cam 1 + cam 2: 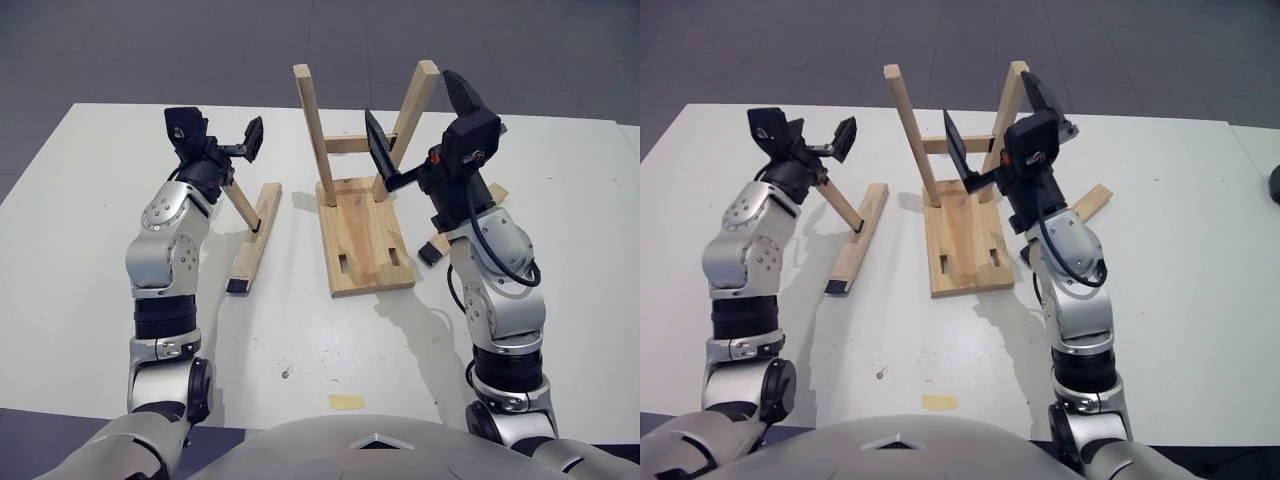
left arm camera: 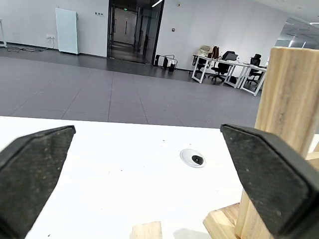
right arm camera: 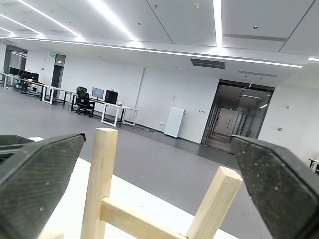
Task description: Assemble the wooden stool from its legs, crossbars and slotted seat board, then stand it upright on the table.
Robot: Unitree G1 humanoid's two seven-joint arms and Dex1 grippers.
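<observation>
Fingers (image 1: 378, 147) spread wide on the right gripper (image 1: 420, 120), nothing held. It hangs just beside the upright frame: two legs (image 1: 315, 130) joined by a crossbar (image 1: 345, 143), rising from the far end of the seat board (image 1: 365, 245). That board lies flat mid-table, slots showing. The left gripper (image 1: 220, 132) is open too and empty, above a loose leg (image 1: 255, 235) lying on the white table (image 1: 90, 220), with a short bar (image 1: 240, 205) slanting up from it. Another wooden piece (image 1: 437, 245) lies behind the right arm.
</observation>
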